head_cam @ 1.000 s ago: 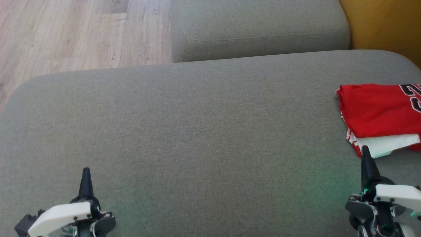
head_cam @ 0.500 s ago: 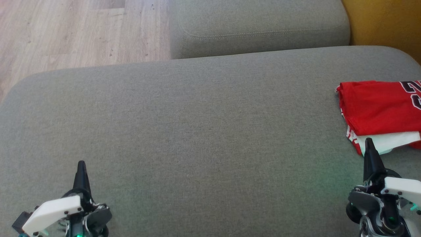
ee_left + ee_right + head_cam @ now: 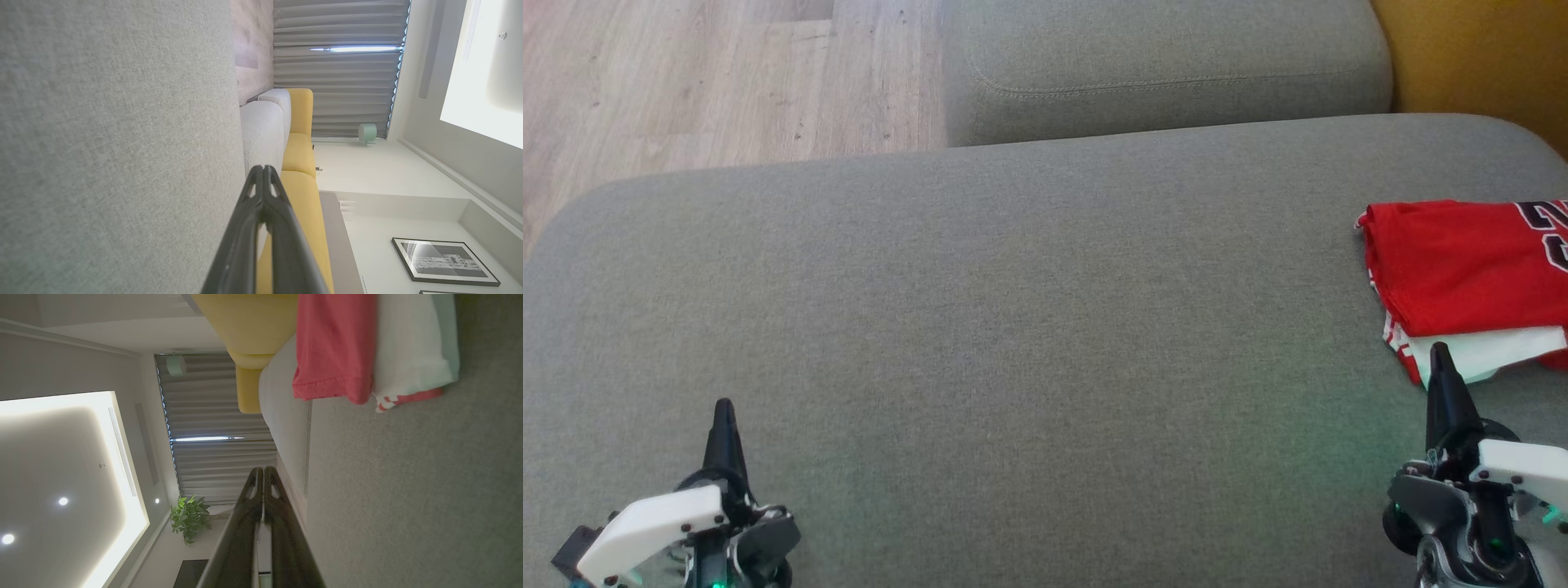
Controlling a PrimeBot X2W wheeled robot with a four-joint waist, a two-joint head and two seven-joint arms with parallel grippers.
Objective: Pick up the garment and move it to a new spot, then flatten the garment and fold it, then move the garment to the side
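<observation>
Folded garment (image 3: 1462,265) lies at the cushion's (image 3: 1013,310) right edge, which reads as the set-aside spot. Long axis seems left-right, folded end pointing at the cushion centre; frame cuts the other end. Pinched together and empty, left hand (image 3: 723,406) and right hand (image 3: 1439,349) sit by the front corners, likely parked clear.

Red garment (image 3: 1462,269), its dark lettering (image 3: 1553,237) partly beyond the right edge.

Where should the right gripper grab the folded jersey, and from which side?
Probably the left folded edge of the jersey, coming from the left over the cushion: layers stack there, so one pinch catches all. The shut right gripper must open first.
</observation>
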